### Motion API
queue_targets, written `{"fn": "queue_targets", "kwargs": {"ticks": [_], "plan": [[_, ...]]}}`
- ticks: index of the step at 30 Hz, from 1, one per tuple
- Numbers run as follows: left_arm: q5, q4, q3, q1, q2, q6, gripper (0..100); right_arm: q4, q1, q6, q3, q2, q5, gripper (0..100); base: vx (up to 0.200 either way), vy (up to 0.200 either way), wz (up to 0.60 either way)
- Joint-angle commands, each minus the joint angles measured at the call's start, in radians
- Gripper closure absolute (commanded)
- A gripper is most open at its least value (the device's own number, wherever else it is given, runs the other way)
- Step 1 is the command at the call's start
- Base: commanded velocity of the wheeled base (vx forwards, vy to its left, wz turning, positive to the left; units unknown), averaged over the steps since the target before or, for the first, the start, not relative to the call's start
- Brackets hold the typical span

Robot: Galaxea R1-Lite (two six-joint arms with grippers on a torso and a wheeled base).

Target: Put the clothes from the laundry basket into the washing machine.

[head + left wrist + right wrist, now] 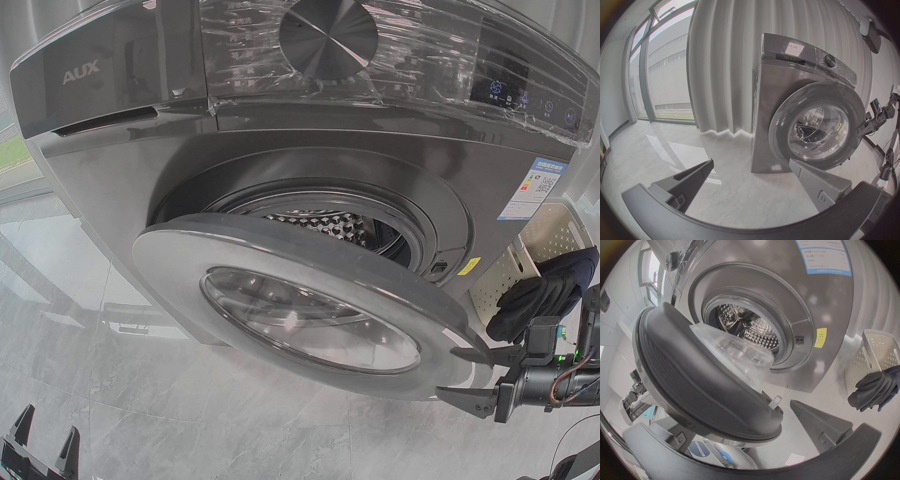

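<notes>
You have the door (pixel 250 250) half open, right gripper (pixel 465 375) at its rim, jaws spread; left gripper (pixel 50 420) jaws apart. Clothes (pixel 544 300) hang on the basket (pixel 550 237) nearby; none loaded yet.

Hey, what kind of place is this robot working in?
Likely a laundry corner staged in an office or lab-like room, not a home: a front-loading washing machine stands alone on a polished tile floor, a laundry basket with dark clothes beside it, with a tall curtain and big windows behind.
</notes>
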Motion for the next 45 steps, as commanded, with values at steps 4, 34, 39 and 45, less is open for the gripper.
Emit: {"fn": "queue_targets", "kwargs": {"ticks": [4,34,39,45], "plan": [[0.000,0.000,0.016,0.000,-0.013,-0.001,0,0.002,0.056,-0.001,0.071,-0.020,0.005,0,0.000,0.000,0.00],[0.000,0.000,0.016,0.000,-0.013,-0.002,0,0.003,0.083,-0.001,0.085,0.010,-0.004,0,-0.040,0.000,0.00],[0.000,0.000,0.016,0.000,-0.013,-0.002,0,0.013,0.063,-0.005,0.199,-0.029,-0.022,0,0.000,0.000,0.00],[0.000,0.000,0.016,0.000,-0.013,-0.002,0,0.008,-0.101,-0.027,0.208,-0.005,-0.051,0,0.000,0.000,0.00]]}}
